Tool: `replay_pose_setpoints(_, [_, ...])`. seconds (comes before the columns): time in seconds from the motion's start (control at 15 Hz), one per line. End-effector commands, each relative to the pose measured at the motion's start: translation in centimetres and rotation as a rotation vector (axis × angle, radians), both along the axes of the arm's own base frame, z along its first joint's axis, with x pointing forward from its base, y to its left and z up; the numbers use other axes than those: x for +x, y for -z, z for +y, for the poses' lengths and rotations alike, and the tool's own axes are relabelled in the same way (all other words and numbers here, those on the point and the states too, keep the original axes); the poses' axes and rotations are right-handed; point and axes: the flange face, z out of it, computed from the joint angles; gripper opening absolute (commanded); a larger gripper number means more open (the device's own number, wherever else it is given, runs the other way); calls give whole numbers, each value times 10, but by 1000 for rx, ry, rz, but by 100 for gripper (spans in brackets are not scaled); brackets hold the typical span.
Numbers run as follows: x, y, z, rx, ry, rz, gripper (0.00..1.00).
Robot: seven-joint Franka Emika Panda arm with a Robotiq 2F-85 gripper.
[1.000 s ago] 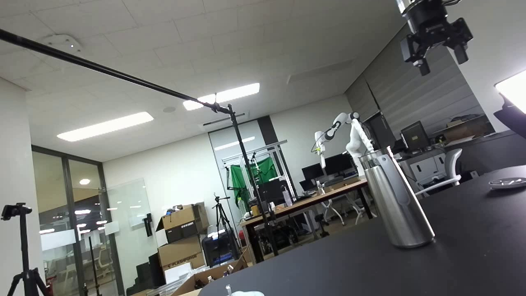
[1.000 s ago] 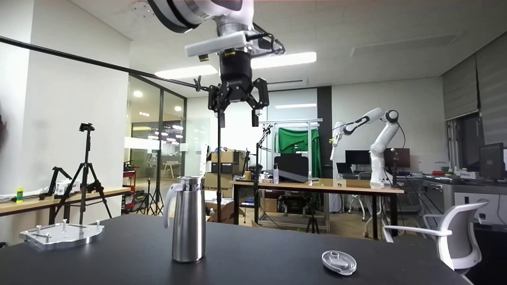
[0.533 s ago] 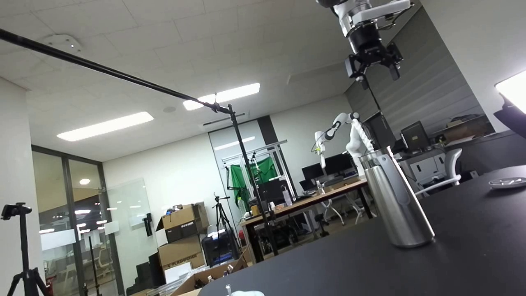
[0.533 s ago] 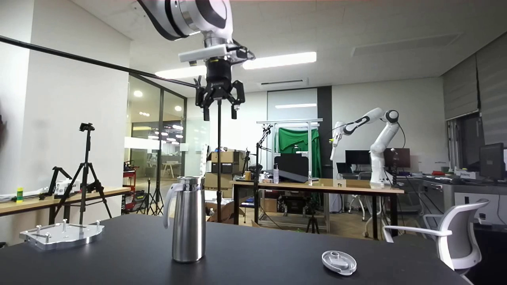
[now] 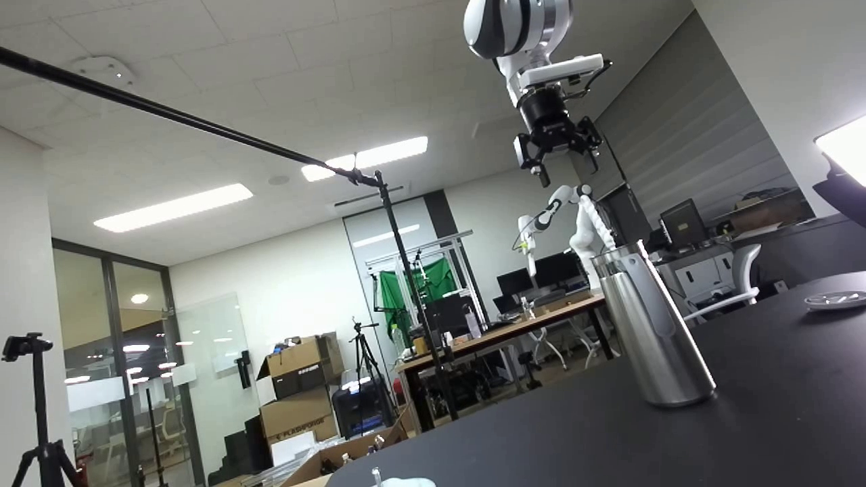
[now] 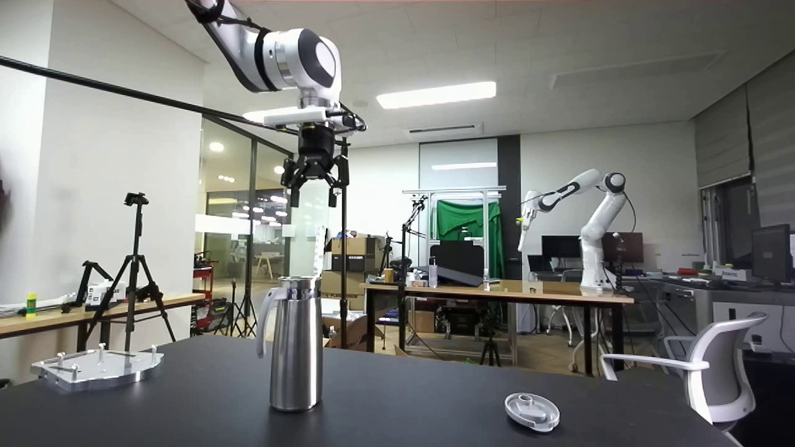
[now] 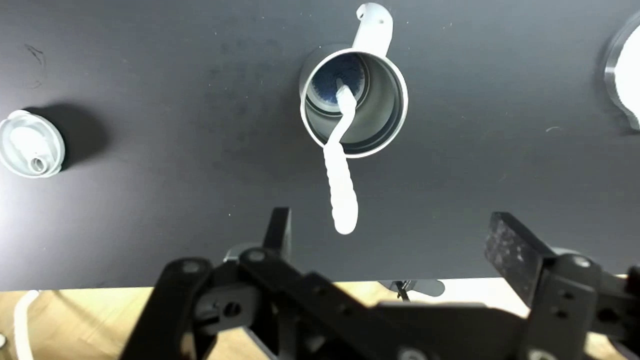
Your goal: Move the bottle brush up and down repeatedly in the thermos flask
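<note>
Wrist view: brush (image 7: 336,160), lower end indistinct inside flask (image 7: 384,96)

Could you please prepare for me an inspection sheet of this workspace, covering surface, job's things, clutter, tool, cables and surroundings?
Surface: black tabletop, a few scuffs and specks in the wrist view.
Thermos flask: upright on the tabletop, mouth uncovered.
Bottle brush: lower end inside the flask, white handle leaning out past the rim.
Clutter: round grey lid and silvery plate with upright pegs, both on the tabletop.
Tool: open, holding nothing, apart from flask and brush.
Cables: dark cables bunched beside the arm's end.
Surroundings: second robot arm, tripod, office chair.
</note>
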Motion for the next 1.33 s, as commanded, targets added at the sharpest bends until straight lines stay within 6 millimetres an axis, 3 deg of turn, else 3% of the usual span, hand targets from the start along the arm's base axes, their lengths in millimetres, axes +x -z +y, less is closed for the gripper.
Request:
replay_pose_setpoints(0.0, [16, 25, -7, -14, 49, 37, 100])
replay_pose_setpoints(0.27, [21, 65, -11, -33, 53, 84, 100])
replay_pose_setpoints(0.33, [22, 72, -11, -33, 54, 96, 75])
replay_pose_setpoints(0.4, [23, 78, -10, -36, 54, 101, 74])
replay_pose_setpoints(0.47, [23, 81, -10, -32, 53, 106, 67])
replay_pose_setpoints(1.07, [18, 78, -11, -16, 31, 88, 5])
replay_pose_setpoints(1.2, [14, 71, -11, -8, 19, 86, 0])
replay_pose_setpoints(1.27, [12, 65, -12, -3, 11, 83, 4])
